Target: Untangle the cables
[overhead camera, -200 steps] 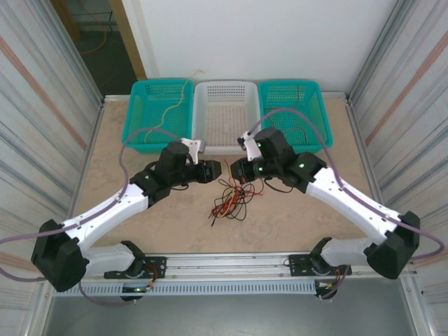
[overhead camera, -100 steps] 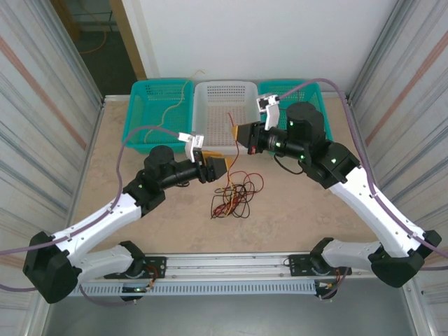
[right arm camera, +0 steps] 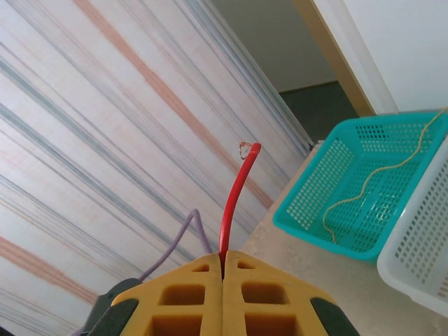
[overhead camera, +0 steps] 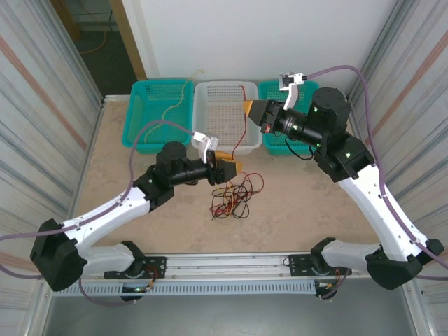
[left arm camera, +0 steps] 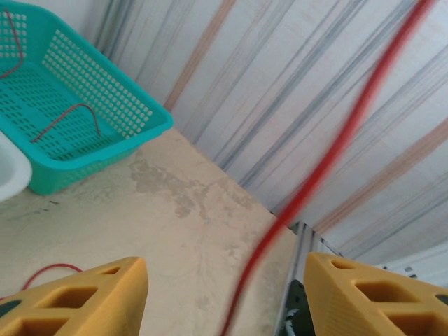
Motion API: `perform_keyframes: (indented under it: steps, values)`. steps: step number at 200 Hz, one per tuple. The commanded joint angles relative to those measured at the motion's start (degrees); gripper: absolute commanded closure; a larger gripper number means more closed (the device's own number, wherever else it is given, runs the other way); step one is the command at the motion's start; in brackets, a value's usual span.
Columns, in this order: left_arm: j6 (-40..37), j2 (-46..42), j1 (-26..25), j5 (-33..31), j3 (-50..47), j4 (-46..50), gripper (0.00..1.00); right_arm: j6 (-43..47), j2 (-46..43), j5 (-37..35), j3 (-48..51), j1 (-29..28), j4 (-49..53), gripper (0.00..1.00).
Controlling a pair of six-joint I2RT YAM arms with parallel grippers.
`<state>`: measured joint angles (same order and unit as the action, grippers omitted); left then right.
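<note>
A tangle of red, black and yellow cables (overhead camera: 234,197) lies on the table in front of the baskets. My right gripper (overhead camera: 249,108) is raised over the white basket (overhead camera: 210,98) and shut on a red cable (overhead camera: 247,136) that hangs from it down toward the tangle. In the right wrist view the fingers (right arm camera: 196,294) pinch this red cable (right arm camera: 231,203), whose bare end sticks up past them. My left gripper (overhead camera: 229,171) hovers well above the tangle's far side. It (left arm camera: 225,297) stands open, and the red cable (left arm camera: 329,157) crosses the gap without touching either finger.
Three baskets line the far edge: a teal basket (overhead camera: 143,115) holding a tan cable (overhead camera: 171,108), the white one, and a teal basket (overhead camera: 308,94) with a red wire (left arm camera: 70,115) inside. Striped walls close in both sides. A rail (overhead camera: 231,262) runs along the near edge.
My right gripper has lifted and pulled back from the tangle to above the white basket, drawing the red cable out. My left gripper has let go and stayed by the tangle.
</note>
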<state>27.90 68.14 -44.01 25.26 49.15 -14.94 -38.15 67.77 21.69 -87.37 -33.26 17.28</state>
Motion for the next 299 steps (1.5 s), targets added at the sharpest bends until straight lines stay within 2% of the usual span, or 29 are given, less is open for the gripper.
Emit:
perform_keyframes:
  steps: [1,20,45,51,62,71,85,97,104,110,150,186,237,280,287,299]
  values:
    - [-4.0,0.6,-0.3,-3.7,2.7,1.5,0.47,-1.9,-1.0,2.3,-1.9,0.8,-2.9,1.0]
    - [-3.8,1.6,-0.2,-3.0,3.8,0.6,0.71,-2.1,-1.4,2.5,-1.9,1.3,-2.9,1.0]
    - [-2.8,2.3,-0.2,-1.5,6.0,1.0,0.96,-2.5,-1.5,3.0,-1.6,2.4,-2.9,1.0]
    - [-2.4,2.2,-0.3,-1.5,6.7,1.1,1.0,-2.6,-1.6,3.1,-1.3,2.7,-2.9,1.0]
    - [-1.8,1.8,-0.2,-1.8,7.9,1.9,1.0,-2.7,-1.7,2.9,-0.9,3.1,-2.7,1.0]
    - [-1.0,1.4,-0.2,-3.8,9.6,4.0,1.0,-2.4,-2.0,2.2,-0.3,3.7,-2.0,0.88]
    - [1.7,0.9,1.2,-6.3,12.8,8.4,1.0,-0.4,-2.4,-1.1,0.3,4.1,1.2,0.57]
    - [5.8,0.9,3.8,-5.7,16.0,12.0,1.0,1.8,-2.5,-4.2,0.9,4.1,5.1,0.46]
    - [8.6,1.0,5.7,-4.3,17.6,13.4,1.0,2.9,-2.8,-4.5,1.6,4.0,6.3,0.33]
    - [10.8,1.0,7.2,-2.6,18.7,13.8,1.0,3.6,-2.9,-3.8,2.7,3.9,6.9,0.3]
    - [29.9,2.4,16.1,9.6,19.8,7.4,1.0,7.1,-4.3,1.8,9.3,-0.3,5.9,0.26]
    - [34.9,5.6,16.7,16.9,23.1,6.2,1.0,11.4,0.0,0.1,7.1,-5.9,8.6,0.3]
    - [45.8,6.9,17.5,19.7,20.3,-2.8,1.0,13.1,5.1,0.1,6.0,-8.1,6.0,0.42]
    - [46.8,6.7,17.6,21.0,19.3,-3.3,1.0,13.5,7.7,-1.0,5.4,-8.5,4.7,0.48]
    - [47.0,6.7,17.6,21.0,19.1,-3.7,1.0,13.6,7.8,-1.2,5.4,-8.5,4.6,0.5]
    - [47.8,6.7,17.7,21.2,18.5,-4.8,1.0,13.6,8.1,-1.1,5.2,-8.6,4.3,0.62]
